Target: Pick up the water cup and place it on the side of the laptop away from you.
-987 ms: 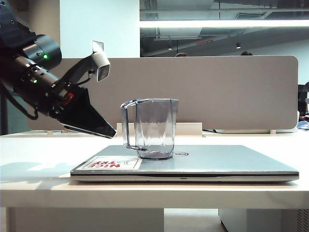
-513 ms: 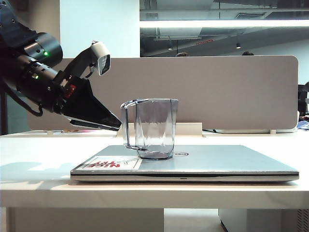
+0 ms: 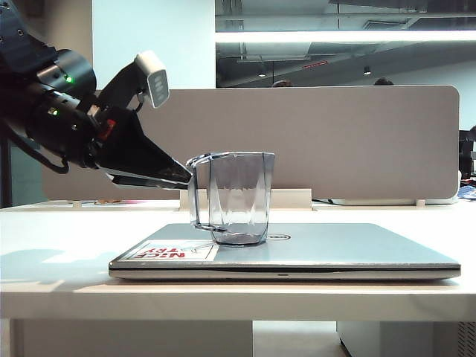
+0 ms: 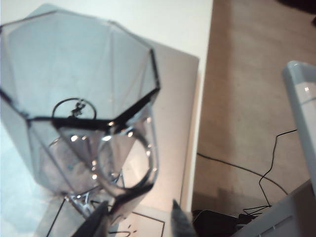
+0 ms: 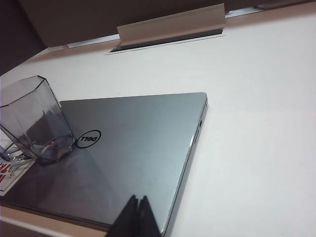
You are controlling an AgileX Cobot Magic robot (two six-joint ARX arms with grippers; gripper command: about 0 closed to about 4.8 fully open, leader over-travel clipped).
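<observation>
The water cup (image 3: 238,197), clear grey and faceted, stands upright on the lid of the closed silver laptop (image 3: 335,249), with its loop handle toward the left. My left gripper (image 3: 186,178) points at the top of that handle, its tips right beside it. In the left wrist view the cup (image 4: 79,98) fills the left half of the frame. The left gripper (image 4: 138,219) is open there, and the handle's lower end sits by one fingertip (image 4: 96,222). My right gripper (image 5: 137,207) is shut and empty above the laptop's (image 5: 138,148) edge, apart from the cup (image 5: 34,118).
A white sticker with red lettering (image 3: 167,251) lies on the lid beside the cup. A grey partition (image 3: 335,141) closes off the back of the white table (image 3: 59,245). A white cable tray (image 5: 170,24) sits at the table's far edge. Cables (image 4: 266,168) trail on the floor.
My left gripper has lifted its tips and swung right, from level with the handle's lower part up to the handle's top. The cup and laptop have not moved.
</observation>
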